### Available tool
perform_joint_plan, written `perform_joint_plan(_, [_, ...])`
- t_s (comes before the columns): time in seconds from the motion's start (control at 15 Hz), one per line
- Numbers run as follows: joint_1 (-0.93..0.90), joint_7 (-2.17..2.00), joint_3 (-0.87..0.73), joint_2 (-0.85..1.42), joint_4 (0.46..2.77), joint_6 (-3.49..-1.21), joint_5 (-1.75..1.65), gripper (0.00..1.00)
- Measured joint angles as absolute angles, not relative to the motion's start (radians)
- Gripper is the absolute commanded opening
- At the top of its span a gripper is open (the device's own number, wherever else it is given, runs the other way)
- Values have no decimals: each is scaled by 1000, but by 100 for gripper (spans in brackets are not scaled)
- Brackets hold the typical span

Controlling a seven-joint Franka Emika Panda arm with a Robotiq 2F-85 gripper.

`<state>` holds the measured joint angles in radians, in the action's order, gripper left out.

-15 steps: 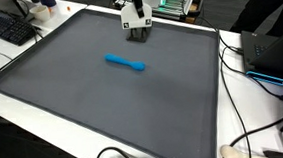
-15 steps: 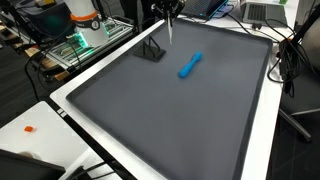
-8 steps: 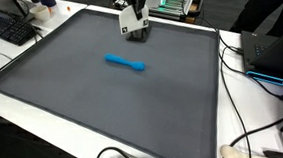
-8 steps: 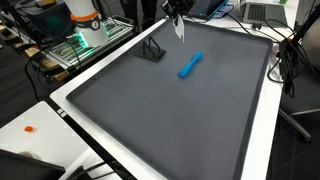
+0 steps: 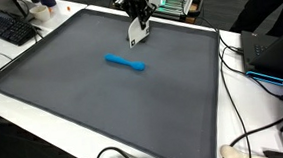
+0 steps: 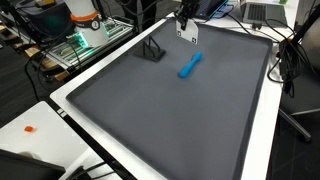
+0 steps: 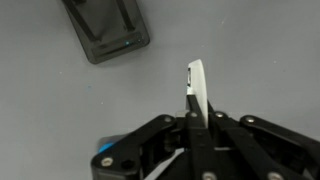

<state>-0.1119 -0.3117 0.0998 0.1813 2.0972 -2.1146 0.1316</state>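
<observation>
Since a second ago the hand [image 5: 138, 15] has moved away from the dark stand [image 6: 152, 52] and swung to one side, carrying the white card [image 5: 136, 32] clear of it. The arm now comes down from above over the far edge of the grey mat [image 5: 103, 102], its wrist cocked so that the hand [image 6: 185, 21] points down at a slant rather than straight down. The fingers are pinched narrow on the top edge of the white card [image 6: 188, 33], which hangs tilted in the air above the mat, near the stand but not touching it. In the wrist view the hand [image 7: 192, 116] holds the card [image 7: 198, 88] edge-on between its fingertips, and the stand [image 7: 105, 30] sits off to the upper left on the mat. A blue piece [image 5: 126, 61] lies flat nearer the middle of the mat, well apart from the hand. The mat covers most of the white tabletop [image 5: 34, 117].
</observation>
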Motion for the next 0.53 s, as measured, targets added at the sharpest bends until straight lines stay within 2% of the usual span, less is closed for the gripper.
perform_joint_plan(0.53, [-154, -170, 107, 284, 1985, -2076, 10, 4])
